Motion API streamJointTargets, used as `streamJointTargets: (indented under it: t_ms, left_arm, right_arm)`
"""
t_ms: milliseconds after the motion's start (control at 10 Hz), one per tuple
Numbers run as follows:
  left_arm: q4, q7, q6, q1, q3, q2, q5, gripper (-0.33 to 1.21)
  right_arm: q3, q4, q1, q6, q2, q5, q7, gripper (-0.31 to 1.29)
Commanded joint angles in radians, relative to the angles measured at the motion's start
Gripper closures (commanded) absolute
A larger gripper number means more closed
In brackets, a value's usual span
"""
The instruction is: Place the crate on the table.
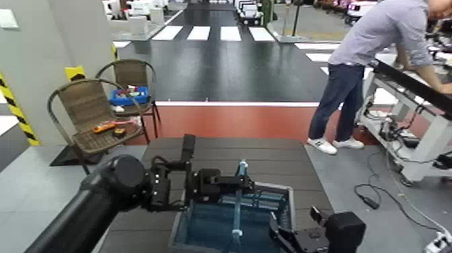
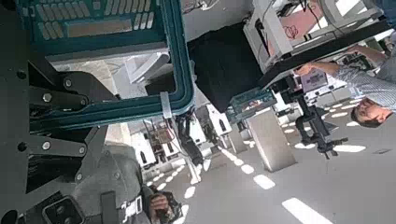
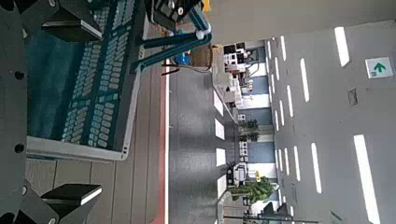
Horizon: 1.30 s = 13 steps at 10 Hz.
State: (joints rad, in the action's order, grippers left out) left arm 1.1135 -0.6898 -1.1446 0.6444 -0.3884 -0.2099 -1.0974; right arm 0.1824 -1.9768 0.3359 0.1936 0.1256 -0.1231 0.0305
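I have the crate [image 1: 232, 219] at 6 o'clock in the head view, sitting low over the near part of the worktop [image 1: 222, 151], its long side running toward 12. Whether its base already touches the planks I cannot tell.

My left end effector [image 1: 235, 183] is at the crate's far rim, at about 11 o'clock from its centre; the left wrist view shows dark fingers [image 2: 51, 89] pressed against the hoop handle, so I judge it closed on the crate. My right end effector [image 1: 286, 237] is at the near right corner, around 4 o'clock; it is open beside the rim, not closed on it.

To finish this well, I would lower the left arm alone, keeping the rim level so neither corner lands first, and keep the hoop handle [image 1: 238, 198] held in the left fingers. I would release only once the base looks flat on the planks, then back each arm straight out along its own side. A person [image 1: 366, 64] stands at 2 o'clock, well apart.
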Motion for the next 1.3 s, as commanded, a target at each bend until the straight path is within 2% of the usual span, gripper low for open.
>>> streamJointTargets:
  t_ms: [100, 400, 900, 1300]
  left_arm:
    - [-0.141, -0.008, 0.062, 0.075, -0.058, 0.032, 0.011, 1.19]
    - [-0.262, -0.031, 0.135, 0.163, -0.072, 0.072, 0.05, 1.19]
    - [-0.458, -0.033, 0.223, 0.267, -0.061, 0.129, 0.09, 1.19]
    - [-0.534, -0.047, 0.236, 0.282, -0.038, 0.138, 0.139, 1.19]
  right_arm:
    - [0.002, 0.003, -0.005, -0.01, 0.005, -0.007, -0.001, 0.15]
    - [0.005, 0.006, -0.009, -0.013, 0.009, -0.015, -0.003, 0.15]
    - [0.009, 0.01, -0.015, -0.02, 0.011, -0.027, -0.004, 0.15]
    - [0.014, 0.016, -0.017, -0.028, 0.011, -0.033, -0.004, 0.15]
